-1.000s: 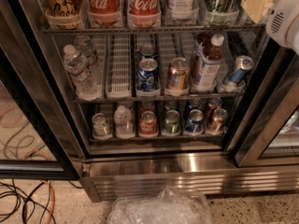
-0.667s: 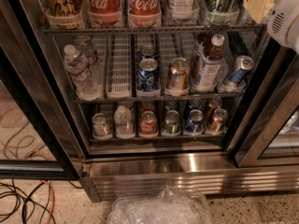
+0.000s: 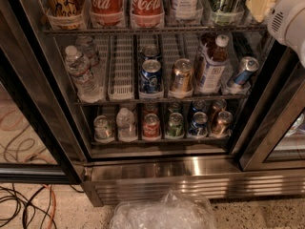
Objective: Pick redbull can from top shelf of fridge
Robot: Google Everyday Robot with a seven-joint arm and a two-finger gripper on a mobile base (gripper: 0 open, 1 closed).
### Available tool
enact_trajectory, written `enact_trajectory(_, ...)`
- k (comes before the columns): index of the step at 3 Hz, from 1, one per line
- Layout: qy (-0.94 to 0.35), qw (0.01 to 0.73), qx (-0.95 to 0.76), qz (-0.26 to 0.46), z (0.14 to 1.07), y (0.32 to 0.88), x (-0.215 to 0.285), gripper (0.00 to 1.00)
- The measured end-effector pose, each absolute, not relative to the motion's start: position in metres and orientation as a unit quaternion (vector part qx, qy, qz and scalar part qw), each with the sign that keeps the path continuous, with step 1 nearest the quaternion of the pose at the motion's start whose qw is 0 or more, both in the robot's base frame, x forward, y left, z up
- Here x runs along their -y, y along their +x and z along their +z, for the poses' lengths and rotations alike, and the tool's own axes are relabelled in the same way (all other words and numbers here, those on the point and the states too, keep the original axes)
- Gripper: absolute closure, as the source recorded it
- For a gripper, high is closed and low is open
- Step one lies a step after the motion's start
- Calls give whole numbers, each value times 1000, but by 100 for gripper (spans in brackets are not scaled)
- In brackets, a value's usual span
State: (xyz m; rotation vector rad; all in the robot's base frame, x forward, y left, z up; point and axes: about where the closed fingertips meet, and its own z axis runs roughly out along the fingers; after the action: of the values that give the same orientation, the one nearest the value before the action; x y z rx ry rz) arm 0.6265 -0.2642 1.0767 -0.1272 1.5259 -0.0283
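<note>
The gripper (image 3: 260, 4) has barely shifted, beside the top shelf (image 3: 143, 31); closure cannot be told. Unseen redbull can: presumably light, slick, dentable; grasp mid-body.

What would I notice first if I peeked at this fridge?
Two red Coca-Cola cans on the top shelf jump out first. The robot's gripper sits at the top right corner, by that shelf. A crinkly clear plastic bag lies on the floor below the fridge.
</note>
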Motion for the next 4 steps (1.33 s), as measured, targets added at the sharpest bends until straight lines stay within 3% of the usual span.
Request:
enact_trajectory(3, -52, 717, -695, -32, 1062, 657, 273, 45)
enact_trajectory(4, -52, 717, -695, -32, 1062, 657, 273, 71)
